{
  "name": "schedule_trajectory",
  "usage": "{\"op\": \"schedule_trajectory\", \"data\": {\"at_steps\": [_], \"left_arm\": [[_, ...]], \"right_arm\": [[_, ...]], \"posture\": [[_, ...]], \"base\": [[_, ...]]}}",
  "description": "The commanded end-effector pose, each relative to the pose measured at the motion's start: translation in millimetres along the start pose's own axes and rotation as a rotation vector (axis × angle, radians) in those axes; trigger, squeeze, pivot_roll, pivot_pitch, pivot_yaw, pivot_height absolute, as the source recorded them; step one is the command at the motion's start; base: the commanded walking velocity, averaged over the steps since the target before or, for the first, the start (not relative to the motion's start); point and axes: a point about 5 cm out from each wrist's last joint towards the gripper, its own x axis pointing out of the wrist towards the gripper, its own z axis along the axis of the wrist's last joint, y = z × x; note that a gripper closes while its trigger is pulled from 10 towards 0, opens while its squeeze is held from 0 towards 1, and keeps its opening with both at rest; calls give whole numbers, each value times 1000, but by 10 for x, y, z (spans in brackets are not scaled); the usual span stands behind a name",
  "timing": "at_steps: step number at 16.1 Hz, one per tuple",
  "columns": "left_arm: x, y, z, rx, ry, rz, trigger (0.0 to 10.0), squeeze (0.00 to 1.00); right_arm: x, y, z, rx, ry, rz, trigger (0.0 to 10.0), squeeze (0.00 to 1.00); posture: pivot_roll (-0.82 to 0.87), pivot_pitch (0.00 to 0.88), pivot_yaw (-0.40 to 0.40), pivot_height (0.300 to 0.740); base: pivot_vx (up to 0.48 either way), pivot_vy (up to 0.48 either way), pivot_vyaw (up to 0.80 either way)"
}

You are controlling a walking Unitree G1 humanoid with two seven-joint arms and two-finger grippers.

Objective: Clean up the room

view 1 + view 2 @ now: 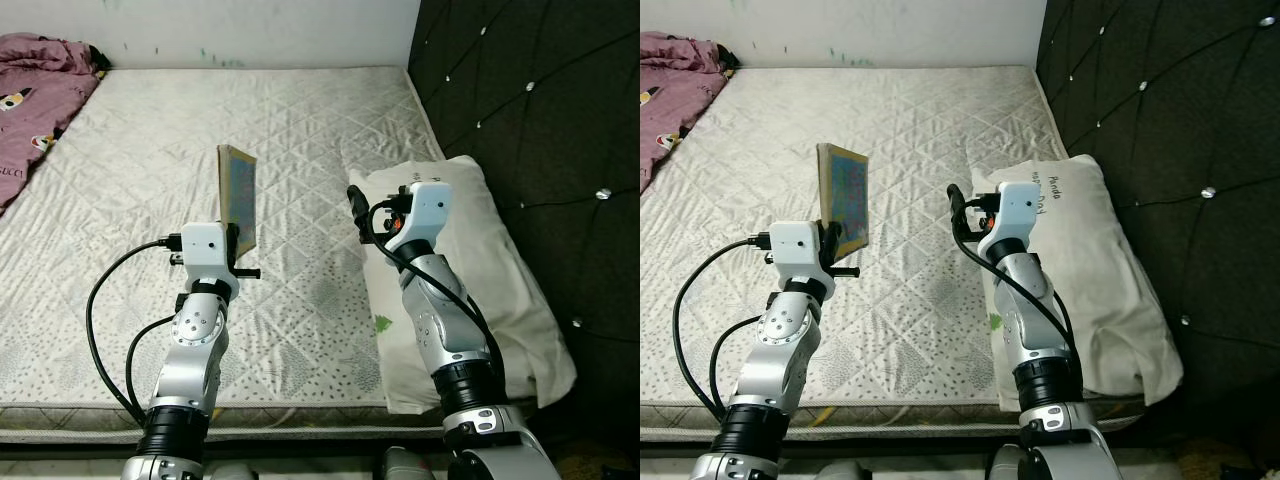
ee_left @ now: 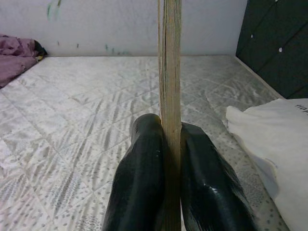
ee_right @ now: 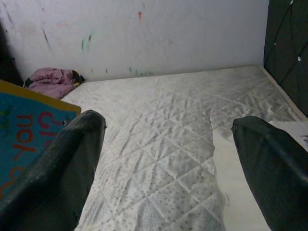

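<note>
Nearest, two silver arms reach out over the side edge of the bed. The left gripper (image 2: 171, 144) is clamped on a thin, flat book with a blue patterned cover and yellowed page edges (image 1: 238, 196), both black fingers (image 2: 144, 178) pressed flat against its lower edge. Book stands upright, lifted above the white quilted mattress (image 1: 150, 180), just left of bed centre, cover facing the right arm. In the left wrist view the page edge rises straight up between the two fingers.

The right gripper (image 3: 168, 144) hangs with its fingers spread wide, nothing between them. It sits over the inner edge of a white rectangular pillow with small printed marks (image 1: 490, 270), near the book but apart from it. One black finger (image 1: 356, 205) sticks up beside the white wrist housing. Right wrist view catches a corner of the book's blue cover with red lettering.

Pillow lies along the right side of the mattress, against a black tufted headboard with shiny buttons (image 1: 540, 110). Black cables loop off both wrists.

Farther back, a crumpled pink blanket with printed patches (image 1: 35, 90) is bunched at the far left corner of the mattress. Behind it, a white wall with small paint smudges (image 1: 250, 30).
</note>
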Motion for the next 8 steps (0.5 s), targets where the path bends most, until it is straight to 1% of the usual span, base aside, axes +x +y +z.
{"op": "schedule_trajectory", "data": {"at_steps": [1,3,6,8], "left_arm": [[24,21,86,3,-39,3,10000,0],[15,15,77,1,-36,-2,10000,0],[19,1,81,-2,-41,-10,10000,0],[16,-13,90,9,-50,-13,10000,0]], "right_arm": [[-1,8,-19,7,14,-2,10000,0],[-5,13,-28,10,17,-3,10000,0],[-6,13,-26,-1,15,-1,10000,0],[-10,9,-31,-4,17,-2,10000,0]], "posture": [[-73,0,35,740],[-73,0,38,740],[-73,0,38,740],[-73,0,38,740]], "base": [[0,319,0],[0,480,-800],[0,480,0],[0,0,0]]}}
